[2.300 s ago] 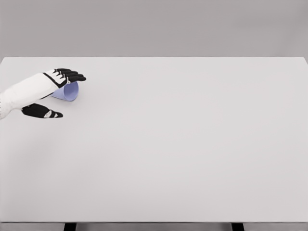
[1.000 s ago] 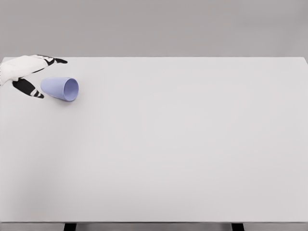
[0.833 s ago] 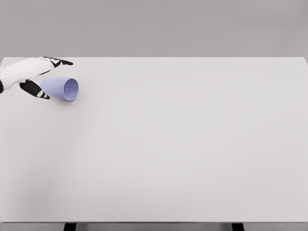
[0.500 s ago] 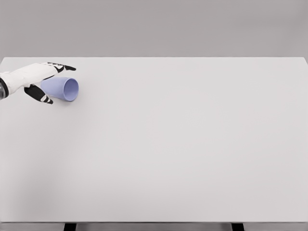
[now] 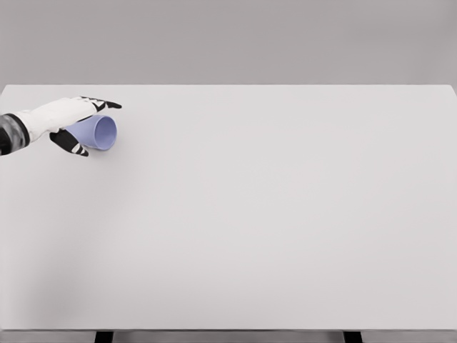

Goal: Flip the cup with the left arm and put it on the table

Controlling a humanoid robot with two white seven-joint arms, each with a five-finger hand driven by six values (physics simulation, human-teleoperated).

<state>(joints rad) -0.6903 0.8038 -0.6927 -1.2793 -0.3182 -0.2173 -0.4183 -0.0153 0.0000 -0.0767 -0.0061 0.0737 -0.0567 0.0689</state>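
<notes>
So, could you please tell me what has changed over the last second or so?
The left hand has moved right, back over the cup, with fingers above it and thumb in front; no firm grip shows yet. The cup has stayed on its side, mouth to the right, on the table.

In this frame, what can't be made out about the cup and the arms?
- Head view: the cup's closed end is hidden behind the left hand.
- Whether that hand touches or grips the cup: unclear, the hand covers any contact.
- Left arm: cut off by the left edge.
- Right arm: outside the frame.
</notes>
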